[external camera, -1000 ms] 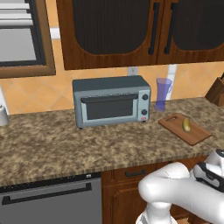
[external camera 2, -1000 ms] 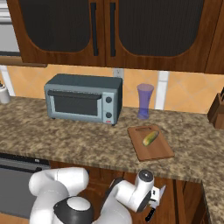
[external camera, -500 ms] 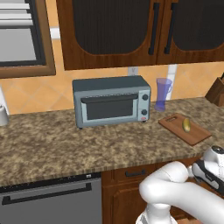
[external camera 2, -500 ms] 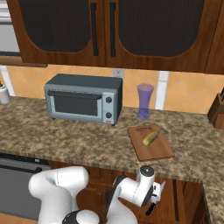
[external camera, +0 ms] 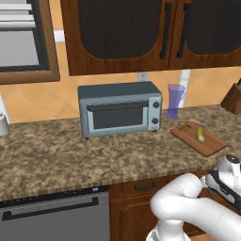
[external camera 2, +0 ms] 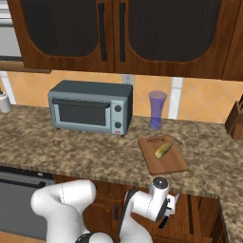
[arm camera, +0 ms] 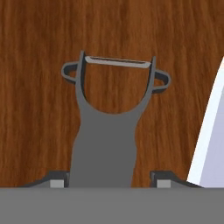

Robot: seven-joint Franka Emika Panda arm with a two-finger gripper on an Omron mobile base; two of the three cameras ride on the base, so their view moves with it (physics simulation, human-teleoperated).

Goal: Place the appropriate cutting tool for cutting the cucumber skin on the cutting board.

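I have the peeler (arm camera: pixel 109 127) between the open fingers of the gripper (external camera 2: pixel 167 213), low in front of the wooden cabinets, below the desk (external camera 2: pixel 95 156) edge. The grip, lift and placement are left: the cutting board (external camera 2: pixel 166 163) carries just the cucumber (external camera 2: pixel 163 150). In the base views the tool is too small to make out.

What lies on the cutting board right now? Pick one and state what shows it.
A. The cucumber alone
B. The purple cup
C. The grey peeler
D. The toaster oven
A: the cucumber is the one thing lying on the cutting board, while the peeler lies between the open fingers of the pincer, low in front of the cabinet wood.
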